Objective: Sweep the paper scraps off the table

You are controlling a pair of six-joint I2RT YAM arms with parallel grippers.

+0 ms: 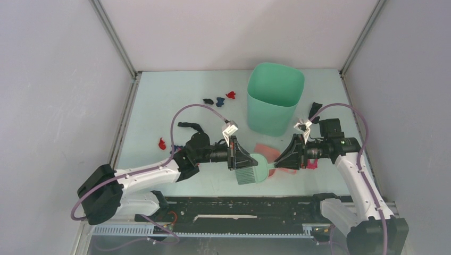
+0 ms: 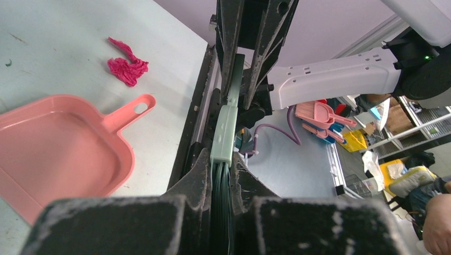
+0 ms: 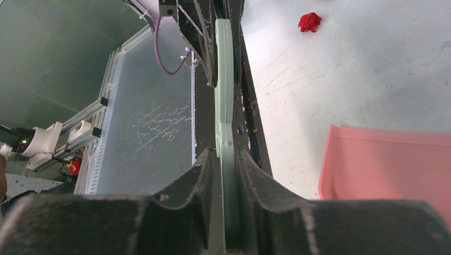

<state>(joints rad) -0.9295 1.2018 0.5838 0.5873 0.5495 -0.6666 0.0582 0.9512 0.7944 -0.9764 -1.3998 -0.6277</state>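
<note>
While the left arm pinches the green hand brush (image 1: pixel 250 170) and the right opens around its handle, it spans the gap between them near the 6 o'clock edge of the worktop (image 1: pixel 159 111). Left end effector (image 1: pixel 243 161) is narrow, clamped on the bristle end. Right end effector (image 1: pixel 277 162) is slightly open and opening, loose around the flat handle end. The two face each other tip to tip. The wrist views agree: the left shows its own fingers pressed against both sides of the brush, the right a gap beside the handle, with the other arm's fingers at the far end. The bristles don't touch the worktop. Pink dustpan (image 1: pixel 266 152) lies flat on the worktop, just at 1 to 3 o'clock of the brush head and partly under the right end effector. Mint-green bin (image 1: pixel 275 98) stands upright at 12 o'clock of the dustpan. Paper scraps (image 1: pixel 219 100) all lie on the bare worktop. A black, blue and red trio sits at 11 o'clock of the brush, just left of the bin. Red scrap (image 1: pixel 162 142) is at 9 o'clock, beside the left arm. Magenta scrap (image 1: pixel 312 164) is at 3 o'clock, near the dustpan handle.
</note>
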